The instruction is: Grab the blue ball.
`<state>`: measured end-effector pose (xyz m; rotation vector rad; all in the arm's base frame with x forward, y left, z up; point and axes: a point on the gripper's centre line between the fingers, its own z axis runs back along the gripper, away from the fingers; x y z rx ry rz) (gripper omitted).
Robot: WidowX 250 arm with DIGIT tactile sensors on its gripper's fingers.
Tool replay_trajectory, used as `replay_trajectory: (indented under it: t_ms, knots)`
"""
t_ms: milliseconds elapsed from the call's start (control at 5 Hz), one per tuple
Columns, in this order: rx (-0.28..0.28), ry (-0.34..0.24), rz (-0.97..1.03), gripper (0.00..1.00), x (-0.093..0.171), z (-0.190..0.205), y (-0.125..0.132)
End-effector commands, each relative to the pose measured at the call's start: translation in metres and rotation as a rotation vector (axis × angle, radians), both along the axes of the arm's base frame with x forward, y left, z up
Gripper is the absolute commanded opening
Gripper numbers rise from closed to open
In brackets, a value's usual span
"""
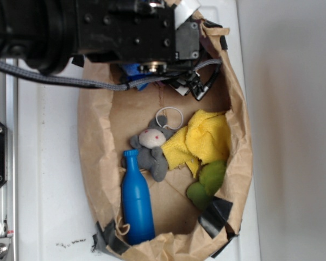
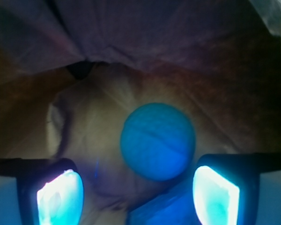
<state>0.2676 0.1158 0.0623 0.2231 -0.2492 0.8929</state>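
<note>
In the wrist view the blue ball (image 2: 158, 141) lies on the brown paper just ahead of my gripper (image 2: 138, 194), a little right of centre. Both pads (image 2: 60, 198) glow at the bottom corners, wide apart, holding nothing. A flat blue block (image 2: 166, 208) lies under the ball's near side, between the pads. In the exterior view the arm's black head (image 1: 136, 32) covers the bag's far end; only a scrap of blue (image 1: 133, 69) shows beneath it, and the ball itself is hidden.
A brown paper bag (image 1: 95, 157) with rolled walls holds everything. Inside lie a tall blue bottle (image 1: 136, 204), a grey plush toy (image 1: 151, 148), a yellow cloth (image 1: 206, 138) and a green piece (image 1: 207, 184). A grey cable (image 1: 70, 80) hangs across the bag's far end.
</note>
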Motion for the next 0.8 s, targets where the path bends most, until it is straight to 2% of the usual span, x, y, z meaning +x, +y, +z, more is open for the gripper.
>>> replay_trajectory:
  t_ms: [0,200,600]
  knots:
    - [0.006,0.023,-0.014,1.00,-0.0111,0.0183,0.0230]
    - [-0.041,0.058,-0.030,1.00,-0.0106,0.0113,0.0264]
    - [-0.041,0.058,-0.030,1.00,-0.0106,0.0113,0.0264]
